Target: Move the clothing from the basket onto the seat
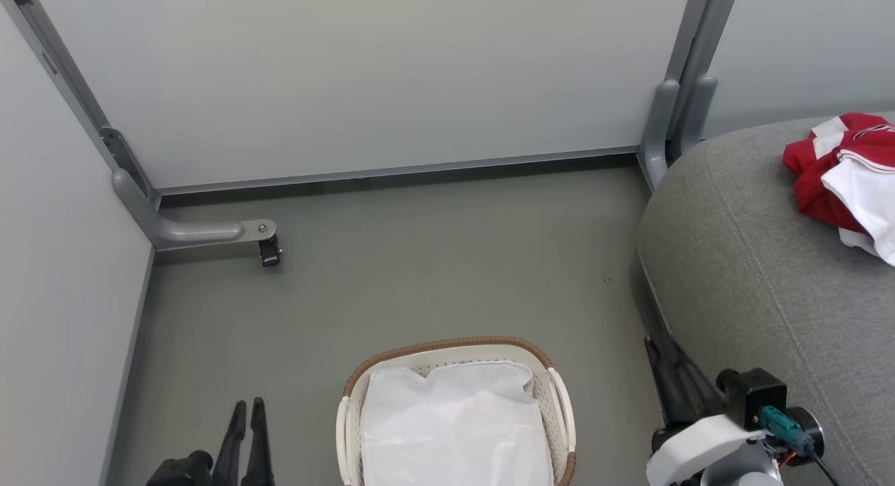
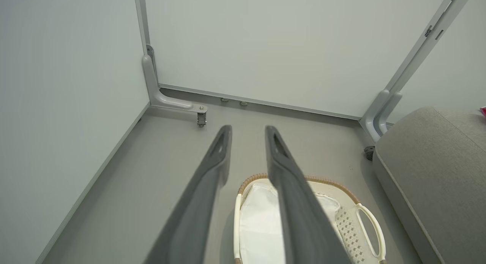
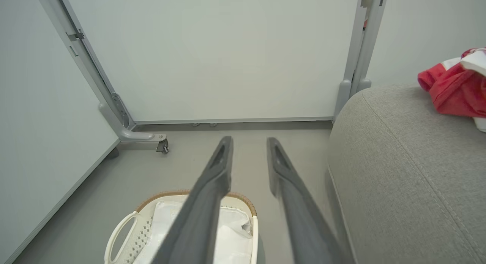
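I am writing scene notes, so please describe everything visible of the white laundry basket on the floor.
The oval white plastic laundry basket stands upright on the grey floor. A brown woven band runs round its rim, its side walls are perforated, and a white loop handle sits on each side. A smooth, slightly creased white sheet covers its inside; no red garment lies in it. It stands beside the grey fabric sofa seat, not touching it.

Smooth plastic basket (image 1: 547, 396) w/ woven rim; matt grey fabric seat (image 1: 741, 262); soft cloth clothing (image 1: 832, 171)
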Controlling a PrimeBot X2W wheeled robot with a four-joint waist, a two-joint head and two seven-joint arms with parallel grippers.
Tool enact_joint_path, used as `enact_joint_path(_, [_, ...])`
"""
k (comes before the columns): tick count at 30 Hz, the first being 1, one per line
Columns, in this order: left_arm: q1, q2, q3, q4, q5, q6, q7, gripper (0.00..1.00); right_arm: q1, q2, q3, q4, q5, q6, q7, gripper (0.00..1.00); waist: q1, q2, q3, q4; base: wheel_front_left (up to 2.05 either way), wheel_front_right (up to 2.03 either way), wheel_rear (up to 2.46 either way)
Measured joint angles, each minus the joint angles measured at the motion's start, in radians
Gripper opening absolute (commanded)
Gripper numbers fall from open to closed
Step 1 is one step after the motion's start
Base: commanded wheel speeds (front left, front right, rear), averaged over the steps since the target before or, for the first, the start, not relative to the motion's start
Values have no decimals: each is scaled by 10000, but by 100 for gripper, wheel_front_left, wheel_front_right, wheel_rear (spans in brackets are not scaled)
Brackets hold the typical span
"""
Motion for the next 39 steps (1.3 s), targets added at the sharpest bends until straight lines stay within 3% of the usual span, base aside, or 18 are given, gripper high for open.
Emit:
enact_joint_path(5, [13, 0, -8, 311, -188, -2, 86, 0, 274, 19, 10, 313, 188, 0, 73, 0, 0, 0, 2, -3, 0, 0, 0])
enact_joint_path(39, [-628, -98, 945, 155, -5145, -451, 1565, 0, 77, -58, -708, -84, 5902, 0, 1423, 0, 0, 0, 55, -53, 0, 0, 0])
